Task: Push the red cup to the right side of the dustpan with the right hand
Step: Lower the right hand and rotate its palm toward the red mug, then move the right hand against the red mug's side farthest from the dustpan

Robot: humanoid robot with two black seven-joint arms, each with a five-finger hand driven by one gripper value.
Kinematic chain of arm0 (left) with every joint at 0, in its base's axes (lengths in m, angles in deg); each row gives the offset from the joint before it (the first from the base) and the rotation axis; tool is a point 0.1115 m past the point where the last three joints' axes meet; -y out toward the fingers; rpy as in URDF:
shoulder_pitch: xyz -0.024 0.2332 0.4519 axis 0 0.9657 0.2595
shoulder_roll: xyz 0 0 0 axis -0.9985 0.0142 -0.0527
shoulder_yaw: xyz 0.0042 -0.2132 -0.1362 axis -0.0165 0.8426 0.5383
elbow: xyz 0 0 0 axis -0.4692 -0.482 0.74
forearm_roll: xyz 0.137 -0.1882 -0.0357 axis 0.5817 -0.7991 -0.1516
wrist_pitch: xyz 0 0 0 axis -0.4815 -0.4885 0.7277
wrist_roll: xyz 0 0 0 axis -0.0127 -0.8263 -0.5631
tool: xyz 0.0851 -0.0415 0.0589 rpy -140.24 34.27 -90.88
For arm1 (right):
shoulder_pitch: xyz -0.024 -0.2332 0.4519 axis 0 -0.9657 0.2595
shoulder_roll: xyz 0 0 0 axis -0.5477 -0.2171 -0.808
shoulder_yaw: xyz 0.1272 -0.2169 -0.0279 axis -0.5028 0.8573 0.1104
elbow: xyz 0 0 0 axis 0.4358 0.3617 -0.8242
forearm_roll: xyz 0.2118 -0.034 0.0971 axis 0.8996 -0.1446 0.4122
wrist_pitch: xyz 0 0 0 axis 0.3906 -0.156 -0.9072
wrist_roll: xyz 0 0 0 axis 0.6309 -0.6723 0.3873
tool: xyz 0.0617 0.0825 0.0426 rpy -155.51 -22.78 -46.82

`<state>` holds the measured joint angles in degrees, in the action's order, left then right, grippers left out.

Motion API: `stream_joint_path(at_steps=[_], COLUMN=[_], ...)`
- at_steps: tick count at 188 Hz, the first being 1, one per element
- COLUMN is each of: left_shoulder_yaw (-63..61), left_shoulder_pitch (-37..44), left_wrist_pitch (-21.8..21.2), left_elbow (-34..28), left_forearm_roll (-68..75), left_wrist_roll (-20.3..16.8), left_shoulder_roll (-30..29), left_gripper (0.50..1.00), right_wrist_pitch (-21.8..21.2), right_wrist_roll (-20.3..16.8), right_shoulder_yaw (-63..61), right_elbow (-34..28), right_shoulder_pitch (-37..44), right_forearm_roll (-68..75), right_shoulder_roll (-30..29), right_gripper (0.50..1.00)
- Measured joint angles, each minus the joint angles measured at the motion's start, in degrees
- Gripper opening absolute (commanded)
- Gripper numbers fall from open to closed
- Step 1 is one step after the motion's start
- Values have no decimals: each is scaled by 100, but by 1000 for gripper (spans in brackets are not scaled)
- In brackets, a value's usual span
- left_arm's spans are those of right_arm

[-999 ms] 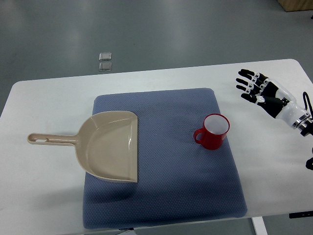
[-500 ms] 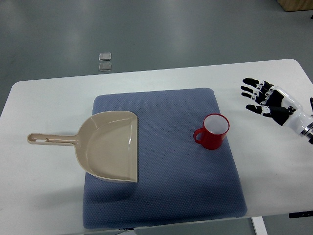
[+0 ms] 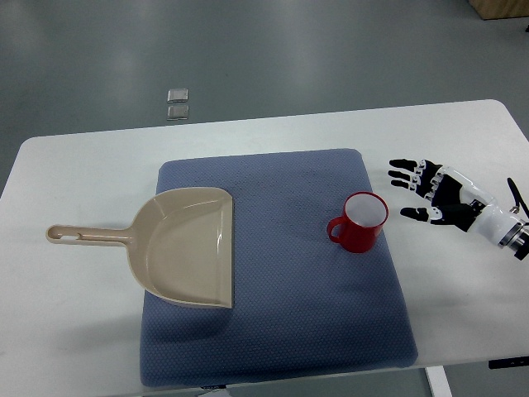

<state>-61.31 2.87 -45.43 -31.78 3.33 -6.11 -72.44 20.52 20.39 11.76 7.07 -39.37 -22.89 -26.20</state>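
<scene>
A red cup (image 3: 359,222) with a white inside stands upright on the right part of a blue mat (image 3: 281,273), its handle pointing left. A beige dustpan (image 3: 183,246) lies on the mat's left part, its long handle reaching left onto the white table. My right hand (image 3: 421,188) comes in from the right edge and hovers over the table just right of the cup, fingers spread toward it and holding nothing. A small gap separates its fingertips (image 3: 397,164) from the cup. The left arm is out of view.
The white table (image 3: 74,314) extends around the mat on its left, right and far sides. Two small square floor plates (image 3: 178,103) show on the grey floor beyond the table's far edge.
My right hand has dropped lower and moved left toward the cup, its fingers now pointing at it. The cup and dustpan have not moved.
</scene>
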Motion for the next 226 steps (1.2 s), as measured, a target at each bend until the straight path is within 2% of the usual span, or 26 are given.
stream_joint_path(at_steps=[226], left_shoulder_yaw=[0], left_shoulder_pitch=[0], left_wrist_pitch=[4], left_elbow=[0], left_forearm_roll=[0], left_wrist_roll=[0], left_shoulder_roll=[0], left_gripper=[1000], right_wrist_pitch=[0], right_wrist_roll=[-61], right_shoulder_yaw=[403], right_elbow=[7], right_shoulder_pitch=[70], right_forearm_roll=[-39], right_shoulder_roll=[-264], right_gripper=[928])
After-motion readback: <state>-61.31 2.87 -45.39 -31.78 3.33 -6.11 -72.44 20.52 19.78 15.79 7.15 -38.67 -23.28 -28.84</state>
